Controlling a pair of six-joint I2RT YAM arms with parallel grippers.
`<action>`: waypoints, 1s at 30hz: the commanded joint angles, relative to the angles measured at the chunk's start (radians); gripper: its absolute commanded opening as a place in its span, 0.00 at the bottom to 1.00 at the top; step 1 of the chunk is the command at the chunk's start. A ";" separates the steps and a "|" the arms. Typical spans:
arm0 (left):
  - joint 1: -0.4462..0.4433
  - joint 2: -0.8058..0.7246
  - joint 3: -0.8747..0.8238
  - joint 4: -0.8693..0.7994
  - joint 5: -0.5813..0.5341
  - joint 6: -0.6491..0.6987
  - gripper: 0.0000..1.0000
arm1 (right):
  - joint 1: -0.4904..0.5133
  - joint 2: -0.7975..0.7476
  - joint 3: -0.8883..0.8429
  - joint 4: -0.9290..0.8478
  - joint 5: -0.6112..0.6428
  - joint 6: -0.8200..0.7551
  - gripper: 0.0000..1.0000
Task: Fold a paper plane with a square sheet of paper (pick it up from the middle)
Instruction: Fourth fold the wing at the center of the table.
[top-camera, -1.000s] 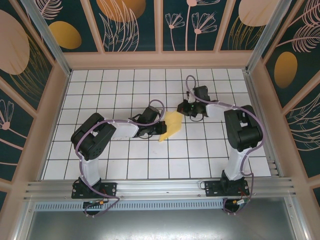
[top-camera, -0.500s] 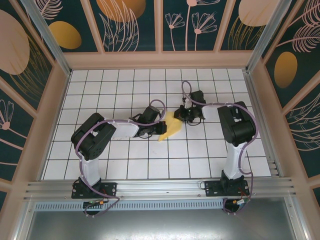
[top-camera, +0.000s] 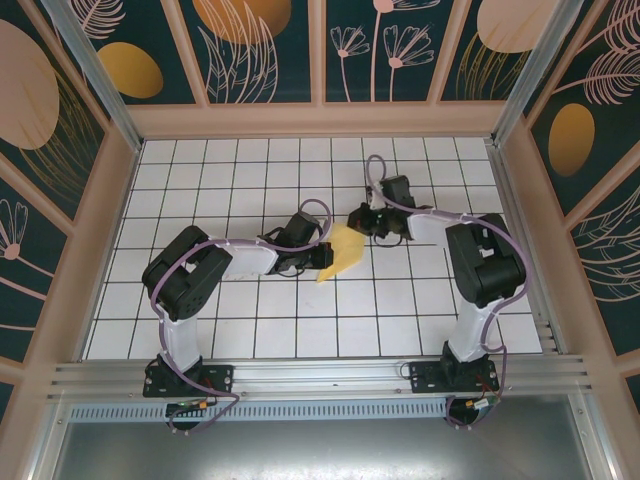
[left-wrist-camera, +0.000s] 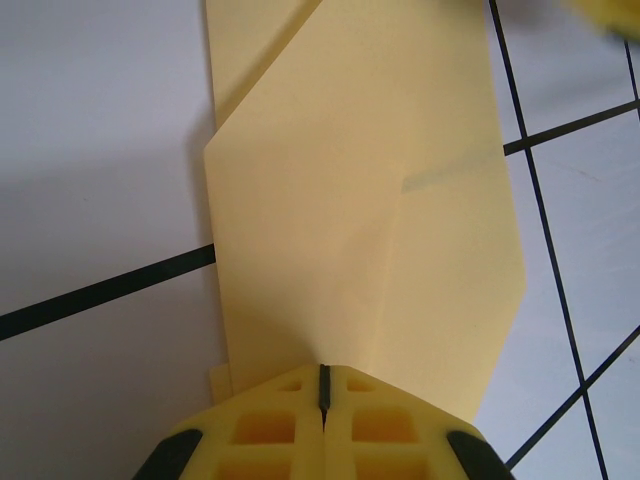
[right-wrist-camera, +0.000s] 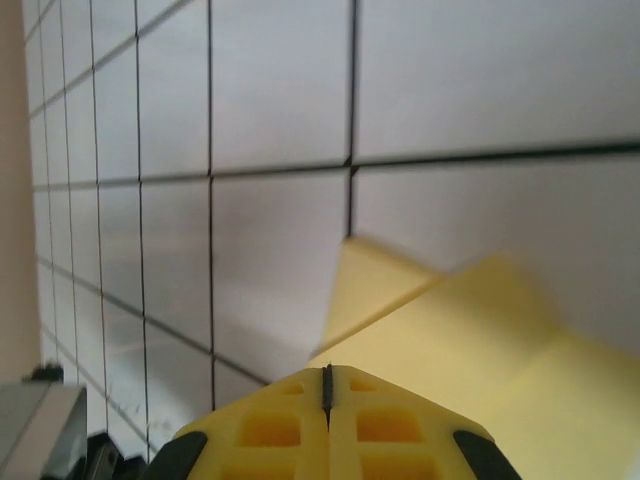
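The pale-yellow sheet of paper (top-camera: 343, 250) lies on the white tiled floor, folded into a layered shape with slanted edges (left-wrist-camera: 370, 220). My left gripper (top-camera: 323, 257) is shut, and its yellow tip (left-wrist-camera: 323, 375) rests on the paper's near-left edge. My right gripper (top-camera: 361, 222) is also shut. It sits low at the paper's far-right corner, with its tip (right-wrist-camera: 326, 372) just over a raised flap of the paper (right-wrist-camera: 480, 330). Neither gripper has paper between its jaws.
The tiled floor (top-camera: 250, 320) is ringed by low beige walls (top-camera: 320, 120). An aluminium rail (top-camera: 320, 375) at the near edge carries both arm bases. Both arms reach inward and meet at the paper.
The right gripper swung left and nearer onto the paper's corner, then drew back slightly. The left gripper and the paper have stayed in place.
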 joint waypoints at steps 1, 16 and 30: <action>0.018 0.033 -0.044 -0.160 -0.066 0.004 0.00 | 0.038 0.018 -0.042 0.048 -0.058 0.063 0.01; 0.027 -0.121 -0.022 -0.115 -0.053 -0.051 0.04 | 0.047 0.136 -0.031 -0.118 0.081 0.057 0.00; 0.021 -0.177 -0.060 -0.001 0.091 -0.149 0.08 | 0.050 0.162 -0.049 -0.142 0.124 0.061 0.01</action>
